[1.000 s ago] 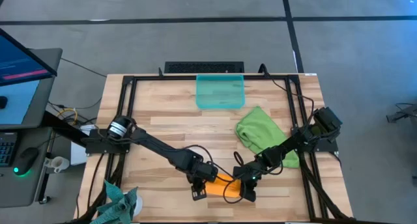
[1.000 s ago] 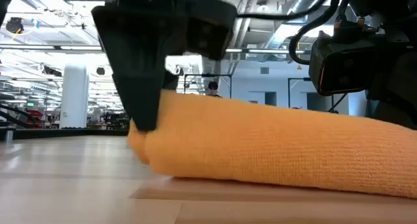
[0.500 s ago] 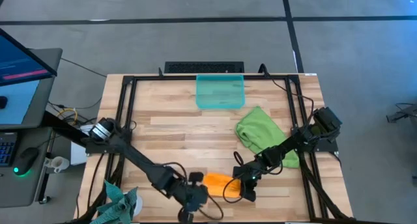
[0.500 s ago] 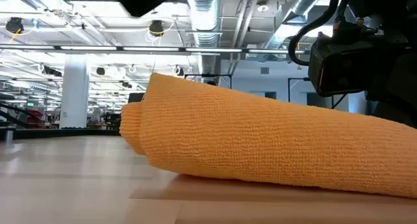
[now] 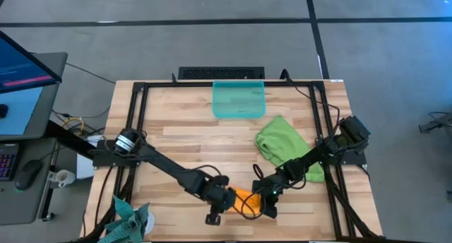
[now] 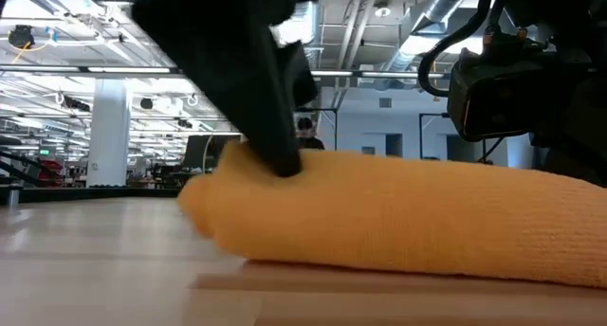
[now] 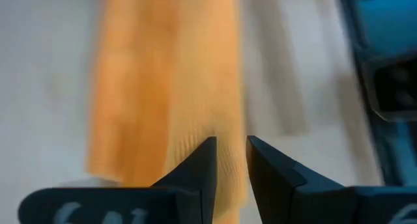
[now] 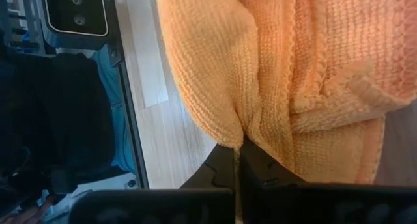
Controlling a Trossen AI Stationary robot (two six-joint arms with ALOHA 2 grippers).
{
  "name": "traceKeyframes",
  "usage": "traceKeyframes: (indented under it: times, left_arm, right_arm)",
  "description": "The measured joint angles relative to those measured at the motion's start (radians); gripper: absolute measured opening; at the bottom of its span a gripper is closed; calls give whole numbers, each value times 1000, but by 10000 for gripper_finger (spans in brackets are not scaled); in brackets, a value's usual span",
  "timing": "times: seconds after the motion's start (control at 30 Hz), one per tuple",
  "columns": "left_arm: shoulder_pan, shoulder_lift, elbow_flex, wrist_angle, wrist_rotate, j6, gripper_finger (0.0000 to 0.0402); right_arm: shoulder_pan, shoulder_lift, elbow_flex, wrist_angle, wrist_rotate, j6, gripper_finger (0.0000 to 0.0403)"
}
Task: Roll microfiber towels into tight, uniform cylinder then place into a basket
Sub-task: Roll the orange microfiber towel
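The orange towel (image 5: 247, 199) lies rolled on the table near its front edge, filling the low view (image 6: 398, 212). My left gripper (image 7: 231, 146) has come down on the roll's left end, with a narrow gap between its fingers. My right gripper (image 8: 238, 160) is shut on the roll's right end. The green towel (image 5: 282, 147) lies crumpled at the right, partly under my right arm. The basket (image 5: 239, 99) stands at the far edge with nothing in it. My left gripper comes slanting down from the table's left, and a fingertip (image 6: 283, 160) rests on the top of the roll near its left end (image 6: 237, 174). Whether any cloth sits in the narrow gap, I cannot tell. My right gripper pinches a fold of the towel at the roll's right end (image 8: 240, 138) between its two fingers, slanting down from the table's right. The roll lies on the table.
A dark teal-grey cloth (image 5: 131, 220) hangs at the table's front left corner. A black frame (image 5: 134, 116) runs around the tabletop. Bare wood lies between the roll and the basket.
My left gripper drew away from the roll toward the table's front left, then came back onto its left end with the wrist rolled. The roll's left end sprang up while free and is now flattened again. The right end stayed where it was.
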Motion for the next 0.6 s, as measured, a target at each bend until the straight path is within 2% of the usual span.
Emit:
traceKeyframes:
  times: [0.1, 0.27, 0.6]
  left_arm:
    - [18, -2, -14, -31, -59, -46, 76]
    - [21, 27, -29, -39, -36, -80, 76]
    - [18, 31, -60, -30, -26, -191, 76]
  right_arm:
    - [0, 0, 0, -2, -10, 0, 14]
    - [0, 0, 0, 1, -16, 4, 14]
    - [-2, 1, 0, 14, -12, 115, 66]
